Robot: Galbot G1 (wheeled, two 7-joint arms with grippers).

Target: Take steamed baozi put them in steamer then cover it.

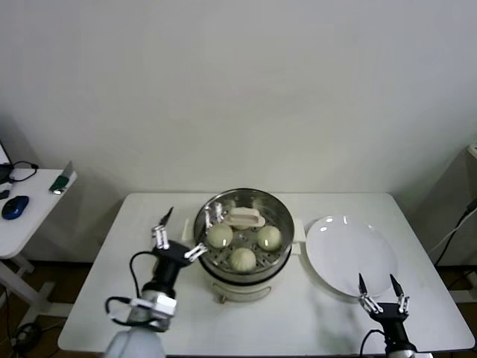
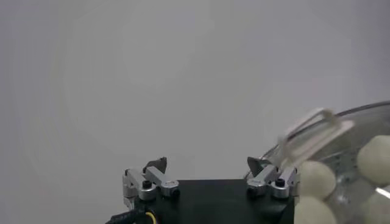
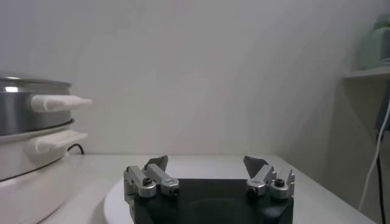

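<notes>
On the white counter [image 1: 298, 313], shiny round steel steamer [image 1: 279, 216] holding off-white dough buns [image 1: 242, 259] under clear glass lid [image 1: 244, 218], left gripper [image 1: 179, 235] beside it with fingers apart, right gripper [image 1: 380, 287] spread wide near flat white plate [image 1: 346, 253].

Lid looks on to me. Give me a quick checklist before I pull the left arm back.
1. Cover seated on the steamer: ok, cream handle on top, though the rim fit is hard to judge.
2. Baozi inside: three visible through the glass; a fourth cannot tell.
3. Left gripper released: ok, fingers open, holding nothing.
4. Left gripper clear of the steamer: not ok, one fingertip sits at the rim.
5. Right gripper parked: ok, open, over the near edge of the white plate.
</notes>
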